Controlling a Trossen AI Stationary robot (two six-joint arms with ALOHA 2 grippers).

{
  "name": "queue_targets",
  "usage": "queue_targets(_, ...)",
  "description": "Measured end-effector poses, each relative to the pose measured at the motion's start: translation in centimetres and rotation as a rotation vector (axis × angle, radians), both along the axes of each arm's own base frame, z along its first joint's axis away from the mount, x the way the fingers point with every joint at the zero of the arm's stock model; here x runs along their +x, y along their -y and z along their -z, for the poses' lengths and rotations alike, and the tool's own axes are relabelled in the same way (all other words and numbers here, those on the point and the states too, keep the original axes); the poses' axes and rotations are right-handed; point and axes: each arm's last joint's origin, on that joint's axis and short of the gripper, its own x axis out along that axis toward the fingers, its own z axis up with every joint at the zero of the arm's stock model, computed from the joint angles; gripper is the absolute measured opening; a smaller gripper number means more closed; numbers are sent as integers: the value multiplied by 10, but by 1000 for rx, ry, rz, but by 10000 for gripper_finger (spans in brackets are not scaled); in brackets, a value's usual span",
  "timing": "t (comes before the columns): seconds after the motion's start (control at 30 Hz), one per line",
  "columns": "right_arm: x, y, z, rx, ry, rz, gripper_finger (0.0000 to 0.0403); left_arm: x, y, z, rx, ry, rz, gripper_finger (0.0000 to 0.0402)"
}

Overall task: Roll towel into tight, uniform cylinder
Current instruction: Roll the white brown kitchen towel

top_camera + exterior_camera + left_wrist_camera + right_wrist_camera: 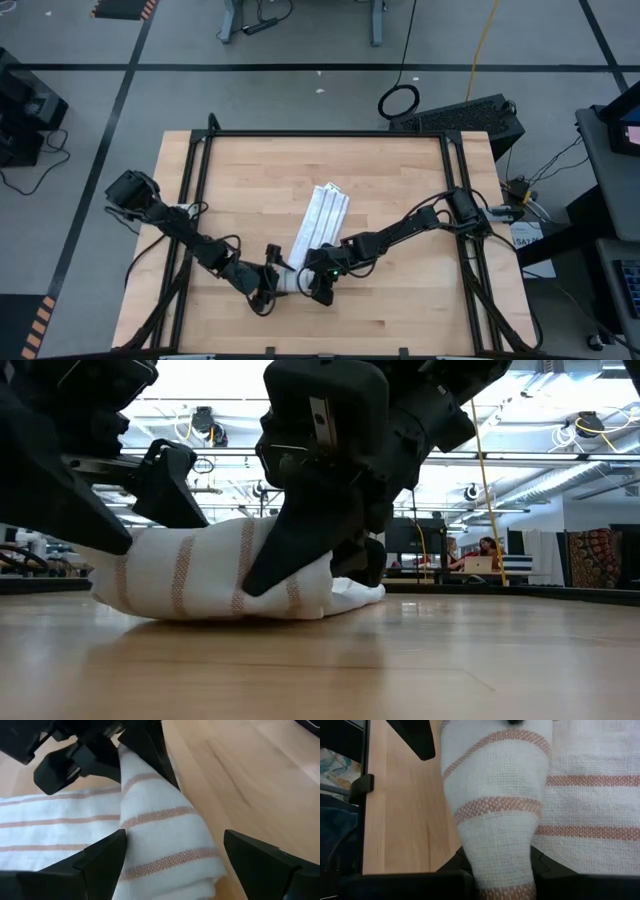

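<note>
The towel (pixel 320 225) is white with thin reddish-brown stripes. It lies slantwise on the wooden table, its flat part reaching toward the far edge. Its near end is rolled into a thick roll (pixel 210 575) that rests on the tabletop. My right gripper (pixel 320 288) is shut on the roll; it also shows in the right wrist view (pixel 497 880). My left gripper (pixel 268 292) is open at the roll's left end. Its two fingers stand on either side of the roll in the left wrist view (pixel 172 865). My left gripper has one finger (pixel 102 860) lying against the side of the roll near its end (pixel 131 837). The other finger (pixel 265 865) stands apart from it. My right gripper pinches the rolled part (pixel 495 845) between its two fingers, several layers thick. The roll narrows where the fingers meet it. The fingers slant down from the table's right side, and the roll lies on the table.
The table's dark metal frame (pixel 200 140) runs along the far edge and both sides. Bare wood (pixel 400 320) lies near the front edge and to the right of the towel. People sit at a desk (pixel 478 555) in the room far behind the table.
</note>
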Motion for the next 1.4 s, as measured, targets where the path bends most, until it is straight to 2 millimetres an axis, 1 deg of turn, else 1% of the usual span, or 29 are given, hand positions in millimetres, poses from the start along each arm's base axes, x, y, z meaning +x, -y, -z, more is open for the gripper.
queue_targets(0.1, 0, 0, 0, 0, 0, 0, 59, -1, 1, 0, -6, -2, 4, 338)
queue_targets(0.27, 0, 0, 0, 0, 1, 0, 59, 6, -7, 0, -216, -68, -80, 338)
queue_targets(0.33, 0, 0, 0, -1, 1, -1, 59, 6, -8, 1, -239, -87, -55, 338)
queue_targets(0.47, 0, 0, 0, -6, 3, 2, 59, 5, -11, 3, -220, -115, -58, 338)
queue_targets(0.6, 0, 0, 0, -11, 6, 8, 59, 2, -12, 7, -135, -146, -30, 338)
queue_targets(0.77, 1, 1, -1, -20, 13, 8, 59, 0, -17, 10, -66, -170, -77, 338)
queue_targets(0.87, 1, 0, -1, -24, 16, 2, 59, 2, -21, 10, -76, -169, -107, 338)
queue_targets(0.97, 1, 0, -1, -34, 20, -10, 59, 5, -27, 12, -129, -196, -132, 333)
queue_targets(1.03, 1, 0, -1, -46, 27, -24, 59, 8, -31, 15, -178, -230, -131, 316)
queue_targets(1.1, 1, 0, -1, -54, 30, -36, 59, 10, -34, 17, -221, -262, -110, 286)
queue_targets(1.17, 1, 0, -1, -60, 34, -53, 59, 13, -37, 20, -244, -277, -98, 245)
queue_targets(1.27, 0, 0, 0, -67, 28, -59, 64, 15, -40, 20, -259, -281, -88, 172)
queue_targets(1.33, -1, 0, 1, -66, 12, -63, 79, 17, -43, 19, -290, -290, -75, 125)
queue_targets(1.4, -4, 1, -2, -63, -20, -70, 104, 19, -45, 19, -344, -312, -52, 84)
